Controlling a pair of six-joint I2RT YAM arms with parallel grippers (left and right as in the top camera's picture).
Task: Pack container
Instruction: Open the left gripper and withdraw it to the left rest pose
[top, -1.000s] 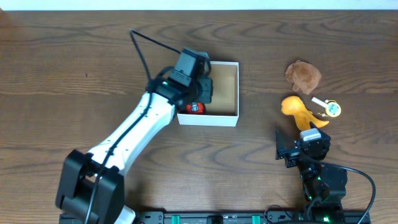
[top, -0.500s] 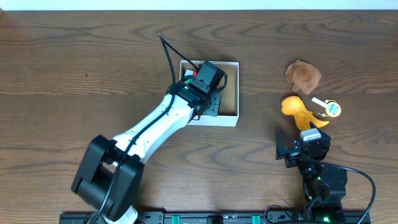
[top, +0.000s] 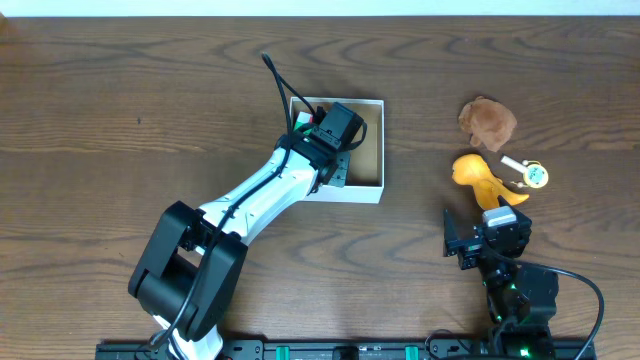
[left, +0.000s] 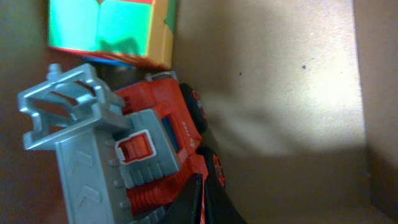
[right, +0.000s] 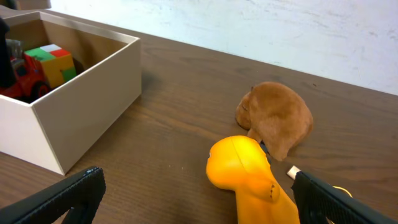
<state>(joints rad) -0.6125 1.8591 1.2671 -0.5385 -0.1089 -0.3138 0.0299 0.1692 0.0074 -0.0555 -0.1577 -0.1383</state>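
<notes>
Left pincer (top: 337, 158) inside the square white cardboard box (top: 350, 192) by a red toy truck (left: 171, 118), grip unclear; right pincer (right: 196, 196) wide open, empty.

Dark wood-grain table (top: 120, 90); pale mottled wall (right: 280, 31) behind far edge.

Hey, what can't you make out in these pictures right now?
Left gripper: overhead, the arm covers it; the wrist view shows only a dark tip, so whether it holds anything, though shut, is unclear.
Red toy truck: mostly hidden under the arm overhead, cut off at the wrist view's bottom edge.
Small white-and-yellow object: too small overhead to identify.
</notes>
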